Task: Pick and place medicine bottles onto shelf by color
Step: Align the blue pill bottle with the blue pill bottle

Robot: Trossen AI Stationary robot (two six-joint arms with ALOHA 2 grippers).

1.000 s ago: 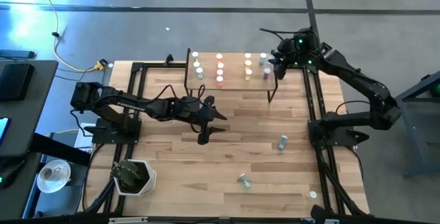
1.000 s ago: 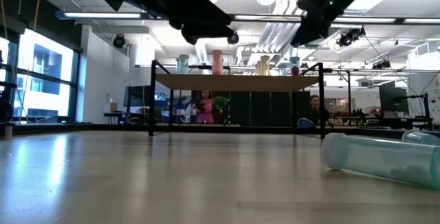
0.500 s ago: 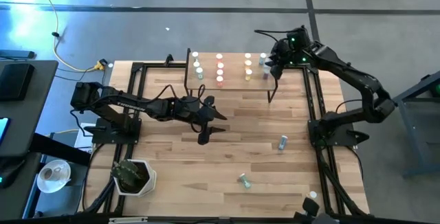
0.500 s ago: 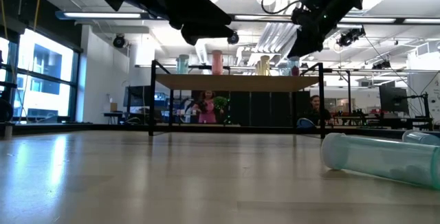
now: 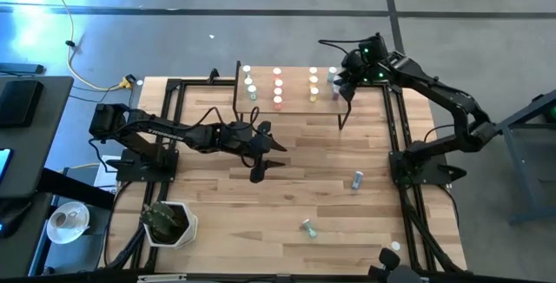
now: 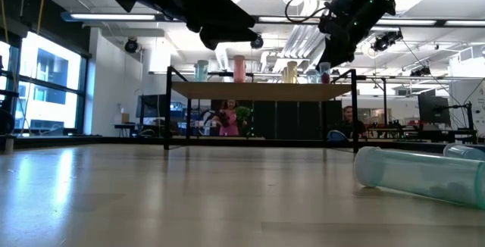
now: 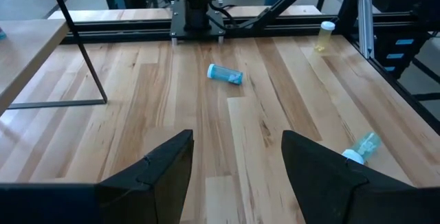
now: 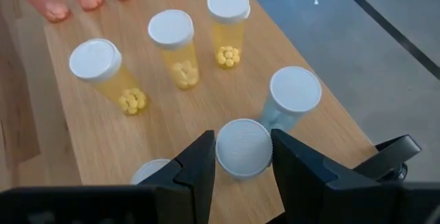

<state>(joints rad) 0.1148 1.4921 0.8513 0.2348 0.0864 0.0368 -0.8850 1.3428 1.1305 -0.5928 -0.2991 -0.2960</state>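
Note:
The shelf (image 5: 291,102) stands at the table's far side and carries medicine bottles upright in rows: green (image 5: 250,86), pink (image 5: 278,88), yellow (image 8: 172,45) and a blue one (image 8: 292,97). My right gripper (image 8: 244,148) hovers over the shelf's right end (image 6: 341,88), shut on a white-capped bottle whose body is hidden under its cap. My left gripper (image 7: 237,148) waits open above the middle of the table (image 5: 265,151). Loose bottles lie on the tabletop: a blue one (image 7: 225,74) and a teal one (image 7: 361,147). My right gripper pinches the bottle's white cap (image 8: 230,152) between its two fingers (image 8: 199,162), one on each side of the rim. The fingers slant down from the table's far right. The bottle is upright, cap up; whether its base rests on the shelf cannot be seen.
Another white cap (image 8: 155,170) shows right beside the held bottle. A yellow bottle (image 7: 325,35) stands by the table's near right corner. A white pot (image 5: 169,222) sits at the near left. Black frame rails (image 5: 400,127) run along the table's sides. People show beyond the shelf (image 6: 226,118).
My right gripper has sunk toward the shelf's right end and shifted a little toward the table's left, tipping further down. Its fingers have stayed as they were.

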